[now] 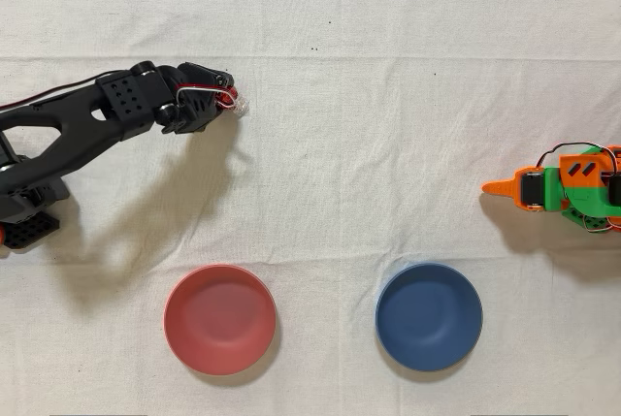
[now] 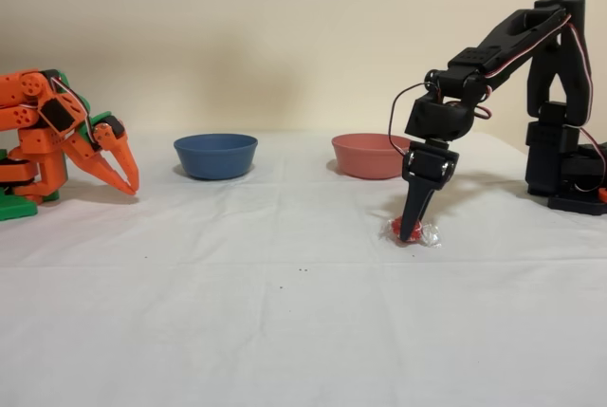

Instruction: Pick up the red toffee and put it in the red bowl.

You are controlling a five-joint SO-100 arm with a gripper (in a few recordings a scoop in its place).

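Right now the black arm's gripper (image 2: 412, 232) stands tip-down on the cloth at the lower right of the fixed view, right at the red toffee (image 2: 398, 229), while the red bowl (image 2: 368, 156) sits behind it, slightly left.

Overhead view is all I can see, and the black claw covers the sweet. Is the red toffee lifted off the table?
Observer: No. From the side, the red toffee lies on the white cloth, not raised.
Operator: How does the claw stand?
Observer: The gripper points straight down, its tips at cloth level, right at the toffee.
Operator: Is it squeezing?
Observer: I cannot tell. The side view shows the fingers edge-on, as one dark wedge.
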